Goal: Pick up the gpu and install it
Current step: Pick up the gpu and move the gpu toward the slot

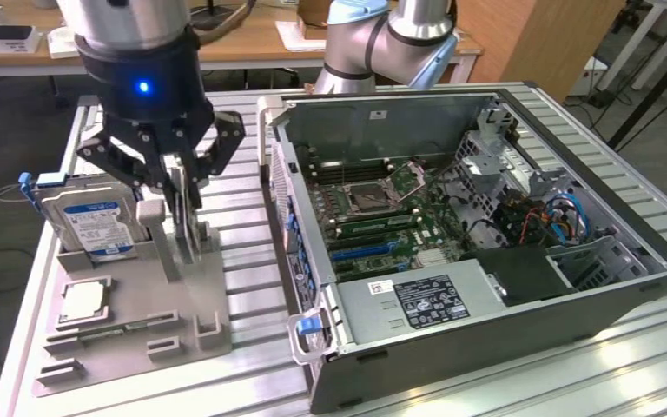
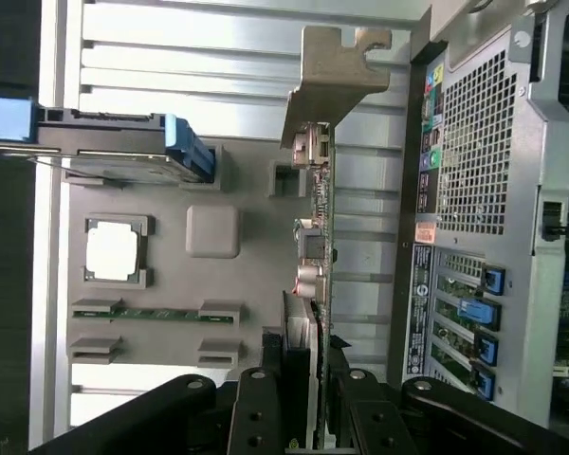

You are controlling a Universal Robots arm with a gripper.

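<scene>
Beside the blue-labelled hard drive [image 1: 93, 221], the jaws pinch the upright gpu [image 2: 321, 218].

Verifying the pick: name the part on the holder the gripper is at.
The gpu, the thin dark card on edge with a silver bracket, held by the gripper; hard drive, processor and memory stick sit apart.

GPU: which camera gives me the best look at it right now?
The wrist view: the gpu runs edge-on from the gripper out to its silver bracket, with its connectors visible. In the exterior view the gpu is only a thin upright sliver, largely hidden by the gripper.
</scene>
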